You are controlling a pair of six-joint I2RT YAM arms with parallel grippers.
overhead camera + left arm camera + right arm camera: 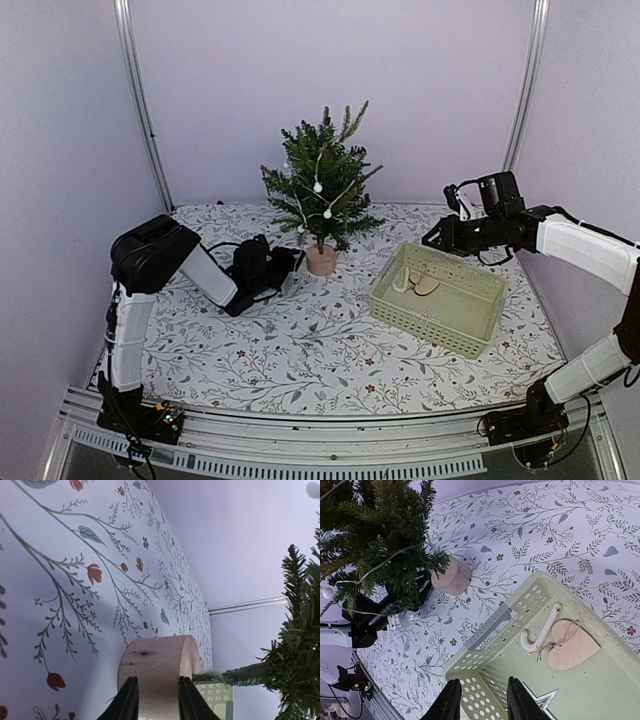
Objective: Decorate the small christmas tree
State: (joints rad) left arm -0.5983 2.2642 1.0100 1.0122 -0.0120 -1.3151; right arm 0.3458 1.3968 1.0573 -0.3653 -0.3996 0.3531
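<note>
The small christmas tree point(322, 195) stands upright near the far edge of the table point(300, 350), about midway along it. A string of white beads point(318, 186) hangs over its branches. My left claw point(288, 262) lies low over the cloth, on the left side of the tree's round wooden foot. In the left wrist view the fingers point(127, 700) are part spread and the foot point(157, 662) fills the gap between them. The foot shows wider than that gap, so I am not clasping it. I cannot tell whether my tips touch the wood.

My right claw point(432, 240) hangs in the air above the far left corner of the pale green basket point(470, 330), well apart from the tree. Its fingers point(451, 700) are spread with nothing between them. In the basket lie a white candy cane point(540, 630) and a wooden heart point(572, 650), touching each other, with a star point(540, 700) partly hidden under my claw.

The basket sits toward the right edge, its long side slanting toward the near right corner. Between the tree's foot and the basket runs a strip of bare cloth. The near half of the table, from my left arm across to the basket, is open. The back wall rises close behind the tree.
</note>
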